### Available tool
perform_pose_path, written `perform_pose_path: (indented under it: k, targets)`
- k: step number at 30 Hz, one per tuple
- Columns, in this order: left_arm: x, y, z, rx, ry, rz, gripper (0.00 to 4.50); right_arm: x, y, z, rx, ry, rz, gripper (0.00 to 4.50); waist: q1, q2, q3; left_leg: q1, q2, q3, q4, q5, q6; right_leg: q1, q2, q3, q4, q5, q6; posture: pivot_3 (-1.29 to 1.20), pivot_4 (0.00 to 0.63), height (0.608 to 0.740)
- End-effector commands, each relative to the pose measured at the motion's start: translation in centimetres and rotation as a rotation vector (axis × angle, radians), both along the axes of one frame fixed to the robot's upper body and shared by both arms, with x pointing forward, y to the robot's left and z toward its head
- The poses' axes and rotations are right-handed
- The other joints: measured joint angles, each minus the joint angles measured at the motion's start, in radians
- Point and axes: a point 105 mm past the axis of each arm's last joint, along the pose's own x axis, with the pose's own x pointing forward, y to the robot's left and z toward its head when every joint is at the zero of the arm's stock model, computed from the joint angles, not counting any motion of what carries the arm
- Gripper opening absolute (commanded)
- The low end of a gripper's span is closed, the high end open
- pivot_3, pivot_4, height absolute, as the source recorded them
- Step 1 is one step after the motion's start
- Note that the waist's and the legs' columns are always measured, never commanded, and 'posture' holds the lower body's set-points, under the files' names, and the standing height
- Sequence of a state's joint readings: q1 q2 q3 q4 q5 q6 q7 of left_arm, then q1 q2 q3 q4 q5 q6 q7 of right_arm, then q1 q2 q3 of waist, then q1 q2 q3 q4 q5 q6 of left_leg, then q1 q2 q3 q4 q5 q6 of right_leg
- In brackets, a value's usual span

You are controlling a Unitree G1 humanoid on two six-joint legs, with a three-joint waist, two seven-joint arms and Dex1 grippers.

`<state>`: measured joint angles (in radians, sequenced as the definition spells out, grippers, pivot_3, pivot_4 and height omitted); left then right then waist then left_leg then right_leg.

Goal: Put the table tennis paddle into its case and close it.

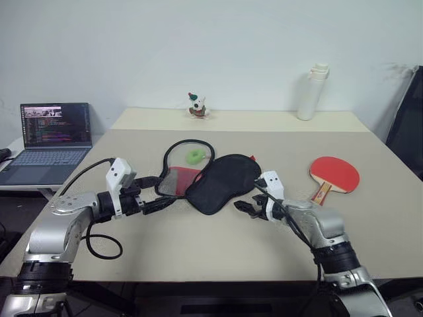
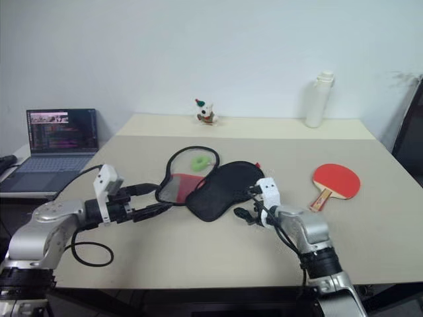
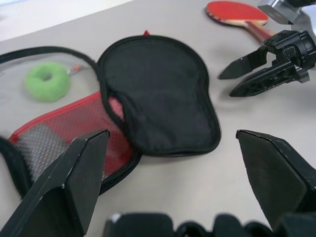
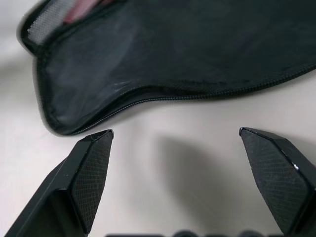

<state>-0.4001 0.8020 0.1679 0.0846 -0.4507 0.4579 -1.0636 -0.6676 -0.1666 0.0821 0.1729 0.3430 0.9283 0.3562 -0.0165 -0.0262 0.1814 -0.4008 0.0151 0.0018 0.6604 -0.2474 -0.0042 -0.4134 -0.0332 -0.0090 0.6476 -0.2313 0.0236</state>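
The black fabric paddle-shaped zip case (image 1: 221,181) lay unzipped near the middle of the beige table (image 1: 198,244), its black outer flap folded over to the right and its red panel with black mesh pocket (image 1: 178,179) showing on the left. The black zip edge (image 1: 188,148) of the case's see-through half looped out toward the far side, and a small green ring-shaped object (image 1: 195,156) sat inside that loop. The table tennis paddle with a round red rubber blade and a light wooden handle (image 1: 334,175) rested flat on the table well to the right of the case, handle pointing toward the near edge, untouched.

The left gripper (image 1: 157,198) hovered just to the left of the case's red panel, its two black fingers (image 3: 74,182) spread wide and grasping nothing. The right gripper (image 1: 246,206) hung just beside the near right edge of the black flap, fingers (image 4: 91,168) likewise spread apart and empty, with bare table between them.

At the far edge stood a tall white bottle (image 1: 313,92) on the right and a small white and red toy figure (image 1: 197,105) nearer the middle. An open laptop with a lit screen (image 1: 53,139) sat on a separate surface to the left
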Motion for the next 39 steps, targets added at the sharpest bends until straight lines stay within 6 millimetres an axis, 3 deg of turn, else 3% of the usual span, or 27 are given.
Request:
perform_pose_path:
  k: [1, 9, 16, 19, 21, 25, 30, 39]
  targets:
    - [-0.1, -0.2, 1.3, 0.028, -0.054, -0.025, 4.5, 1.0, 1.5, 0.5, 0.009, -0.027, 0.003, 4.49, -0.005, 0.0, 0.0, 0.0, 0.0, 0.0, 0.0, 0.0, 0.0, 0.0, 0.0, 0.0, 0.0, 0.0, 0.0, 0.0, 0.15, 0.74]
    - [-0.4, -0.2, 1.0, 0.035, -0.051, -0.027, 4.5, 1.2, 6.1, 1.1, 0.115, 0.01, 0.068, 4.49, -0.025, 0.0, 0.0, 0.001, 0.002, 0.001, 0.0, 0.0, 0.0, 0.0, 0.0, 0.001, 0.001, 0.002, -0.003, 0.0, 0.15, 0.74]
    - [-0.3, -0.3, 0.8, 0.04, -0.051, -0.024, 4.5, 0.7, 8.3, 1.4, 0.178, 0.052, 0.091, 4.49, -0.027, 0.0, 0.0, 0.0, 0.012, 0.001, -0.001, 0.0, 0.0, -0.003, 0.01, 0.001, 0.001, 0.003, -0.007, 0.0, 0.15, 0.74]
    - [-0.3, -0.4, 0.7, 0.04, -0.053, -0.024, 4.5, 0.2, 8.9, 1.2, 0.193, 0.072, 0.095, 3.9, -0.027, 0.0, 0.0, -0.001, 0.013, 0.002, -0.002, 0.0, 0.0, -0.006, 0.011, 0.002, 0.002, 0.003, -0.009, 0.0, 0.15, 0.74]
    - [-0.3, -0.6, 0.7, 0.04, -0.054, -0.027, 4.5, 0.1, 9.0, 1.0, 0.209, 0.087, 0.086, 3.21, -0.027, 0.0, 0.0, -0.001, 0.013, 0.002, -0.002, 0.0, 0.0, -0.007, 0.011, 0.002, 0.003, 0.003, -0.009, 0.0, 0.15, 0.74]
    - [-0.1, -0.9, 0.7, 0.039, -0.06, -0.037, 4.5, 0.1, 8.4, 1.0, 0.243, 0.117, 0.051, 1.81, -0.024, 0.0, 0.0, -0.001, 0.013, 0.002, -0.003, 0.0, -0.001, -0.007, 0.011, 0.002, 0.003, 0.003, -0.009, 0.0, 0.15, 0.74]
    - [-0.1, -1.8, 0.8, 0.037, -0.074, -0.063, 4.5, 0.1, 6.1, 1.1, 0.272, 0.15, 0.008, 0.08, -0.017, 0.0, 0.0, -0.001, 0.013, 0.002, -0.003, 0.0, -0.001, -0.007, 0.011, 0.002, 0.003, 0.003, -0.01, 0.0, 0.15, 0.74]
    - [-0.6, -4.7, 0.7, 0.024, -0.086, -0.158, 4.5, -1.5, 0.5, 0.8, 0.235, 0.209, -0.034, 0.01, -0.011, 0.0, 0.0, -0.002, 0.012, 0.003, -0.004, 0.0, -0.001, -0.007, 0.012, 0.002, 0.001, 0.003, -0.01, 0.0, 0.15, 0.74]
